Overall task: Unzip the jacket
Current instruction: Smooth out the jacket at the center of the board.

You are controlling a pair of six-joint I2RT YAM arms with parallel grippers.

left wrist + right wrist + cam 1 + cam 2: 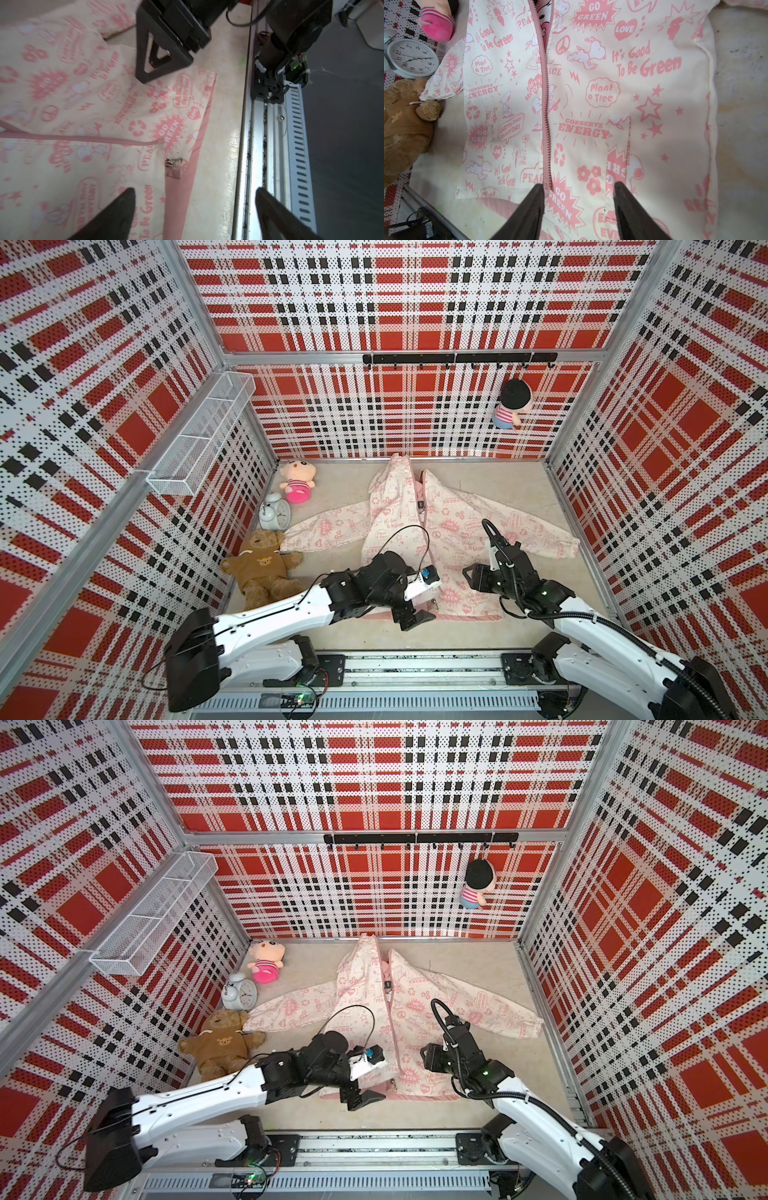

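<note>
Near the hem of the jacket (83,93), only the left wrist view shows the zipper pull (173,163) clearly; left claw (195,190) released, right claw (579,185) spread, both empty.

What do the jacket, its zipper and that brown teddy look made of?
The jacket looks like thin matte woven cloth: it creases softly and lies flat. Its zipper seems to have pink plastic teeth; the pull glints like metal. The teddy looks plush, with fuzzy pile.
</note>
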